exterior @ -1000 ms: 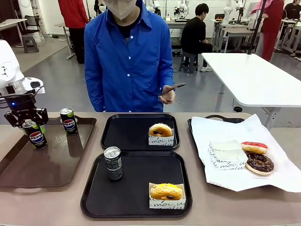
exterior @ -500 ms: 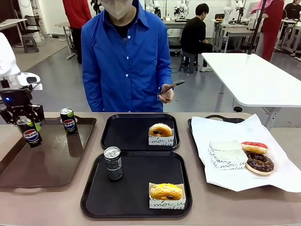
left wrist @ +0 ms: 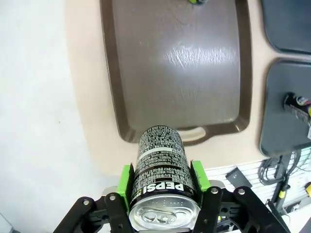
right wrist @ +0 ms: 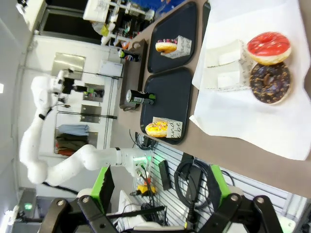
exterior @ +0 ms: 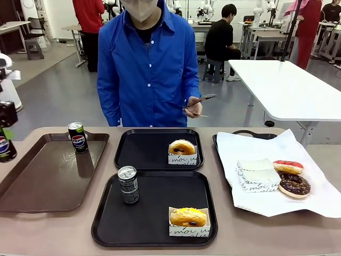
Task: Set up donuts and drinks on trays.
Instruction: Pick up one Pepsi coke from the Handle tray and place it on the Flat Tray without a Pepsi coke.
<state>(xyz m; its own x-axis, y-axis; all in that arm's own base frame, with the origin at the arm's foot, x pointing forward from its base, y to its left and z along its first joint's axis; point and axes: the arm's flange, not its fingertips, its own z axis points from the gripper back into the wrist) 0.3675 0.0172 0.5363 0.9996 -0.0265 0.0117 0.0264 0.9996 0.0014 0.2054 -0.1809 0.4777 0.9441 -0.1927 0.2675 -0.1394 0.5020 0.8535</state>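
My left gripper [left wrist: 163, 183] is shut on a Pepsi can [left wrist: 160, 155], held in the air past the end of the brown tray [left wrist: 180, 73]; this can [exterior: 6, 148] hangs at the far left edge of the front view. A second Pepsi can [exterior: 78, 137] stands on the brown tray. The near black tray [exterior: 154, 210] holds a can [exterior: 128, 185] and a yellow donut [exterior: 187, 216] in its sleeve. A donut [exterior: 181, 147] with dark purple and white topping sits on the far black tray [exterior: 144, 152]. My right gripper [right wrist: 162, 189] is open, high above the table.
On white paper [exterior: 266, 202] at the right lie a pink donut [exterior: 287, 167], a chocolate donut [exterior: 293, 184] and spare sleeves [exterior: 256, 175]. A person in a blue shirt stands at the far side holding tongs [exterior: 201, 99].
My left gripper has lifted the Pepsi can off the brown tray and carried it up and to the left, to the picture's edge. The person shifted slightly.
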